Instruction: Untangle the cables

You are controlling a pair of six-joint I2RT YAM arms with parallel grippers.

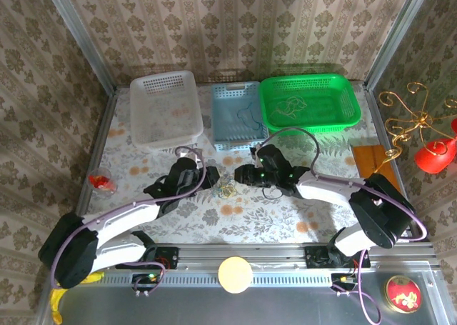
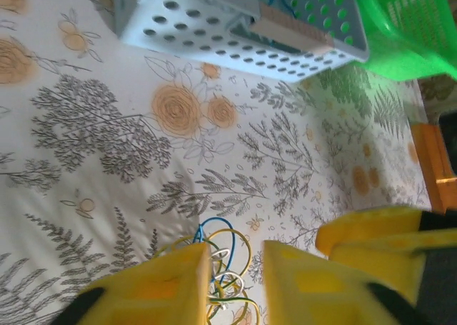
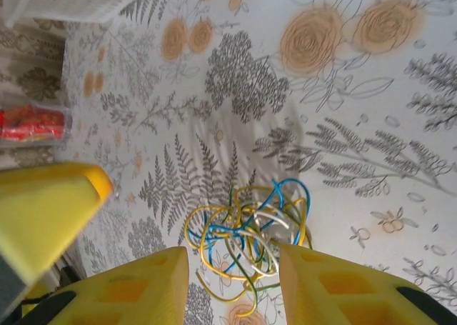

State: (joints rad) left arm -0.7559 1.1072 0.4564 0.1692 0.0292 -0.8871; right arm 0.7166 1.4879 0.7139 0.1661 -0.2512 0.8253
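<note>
Yellow and close to the lens, the right pincer (image 3: 232, 257) is standing with its jaws wide apart, straddling the cables (image 3: 246, 232). They are lying as one knotted bunch of yellow, blue, pale and green strands on the flowered table (image 3: 343, 111). Facing it, the left pincer (image 2: 237, 248) is also holding its jaws apart, more narrowly, with loops of the bunch showing through the gap. Neither seems to be clamping a strand.

From above, both pincers are meeting over the bunch near the middle of the table, in front of the baskets. A dark cord (image 1: 248, 116) is lying in the blue basket (image 1: 235, 91) and a pale cord (image 1: 291, 107) in the green basket (image 1: 307, 82). From that I judge some sorting is done and the task is sitting partway along. Remaining is the bunch itself, where several strands are looping through one another, each waiting to be drawn free.
</note>
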